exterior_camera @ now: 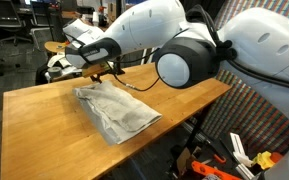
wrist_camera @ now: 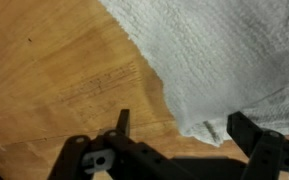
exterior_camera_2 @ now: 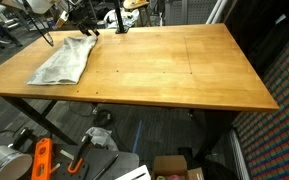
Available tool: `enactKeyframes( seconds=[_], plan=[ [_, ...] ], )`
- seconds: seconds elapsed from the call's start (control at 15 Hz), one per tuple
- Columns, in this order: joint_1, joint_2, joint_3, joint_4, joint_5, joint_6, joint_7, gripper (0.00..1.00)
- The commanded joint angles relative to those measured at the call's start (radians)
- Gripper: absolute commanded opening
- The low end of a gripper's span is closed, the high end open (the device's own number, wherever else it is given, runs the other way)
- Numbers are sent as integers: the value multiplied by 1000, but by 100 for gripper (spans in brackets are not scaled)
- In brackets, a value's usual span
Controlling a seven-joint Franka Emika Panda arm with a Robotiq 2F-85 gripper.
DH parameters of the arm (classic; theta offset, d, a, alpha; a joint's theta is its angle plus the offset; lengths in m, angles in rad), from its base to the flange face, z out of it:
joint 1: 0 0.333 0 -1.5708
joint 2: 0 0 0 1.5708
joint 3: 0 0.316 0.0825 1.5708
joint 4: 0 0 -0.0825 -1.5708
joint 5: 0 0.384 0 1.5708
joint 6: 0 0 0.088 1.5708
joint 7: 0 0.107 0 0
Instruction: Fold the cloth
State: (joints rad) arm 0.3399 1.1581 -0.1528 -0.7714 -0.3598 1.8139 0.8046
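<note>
**A:** Cloth (exterior_camera: 114, 112): pale grey-white, lying flat with slight rumples at one end of the wooden bench (exterior_camera_2: 184, 70). In an exterior view (exterior_camera_2: 64, 62) it is a long four-sided patch, wider at one end.

**B:** Arm pose?

**A:** The arm (exterior_camera: 184, 55) reaches across above the bench, with the wrist low over the cloth's far end. The fingers (wrist_camera: 122, 125) stand spread apart, clamped on nothing. In the wrist view a rounded corner of the cloth (wrist_camera: 224, 50) lies between them. Contact with the fabric: cannot tell.

**B:** Materials?

**A:** The cloth has a looped, towel-like weave and a soft wavy hem. The bench top is smooth light-brown wood with visible grain and straight edges. The fingers are black and angular, and the arm shells are white and rounded with dark joints.

**B:** Edges and room?

**A:** One corner of the cloth sits near the bench's long edge, and the cloth does not overhang. A wide stretch of bare wood runs from the cloth to the opposite end. In the wrist view, bare wood lies on one side of the hem.
</note>
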Motion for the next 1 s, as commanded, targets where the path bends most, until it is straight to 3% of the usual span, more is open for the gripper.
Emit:
enactKeyframes(
  seconds=[0.0, 0.47, 0.93],
  plan=[
    [-30, 53, -1, 107, 19, -69, -6, 100],
    [-69, 66, 13, 153, 45, -134, -23, 100],
    [-95, 92, -2, 230, 59, -129, 56, 100]
  ],
)
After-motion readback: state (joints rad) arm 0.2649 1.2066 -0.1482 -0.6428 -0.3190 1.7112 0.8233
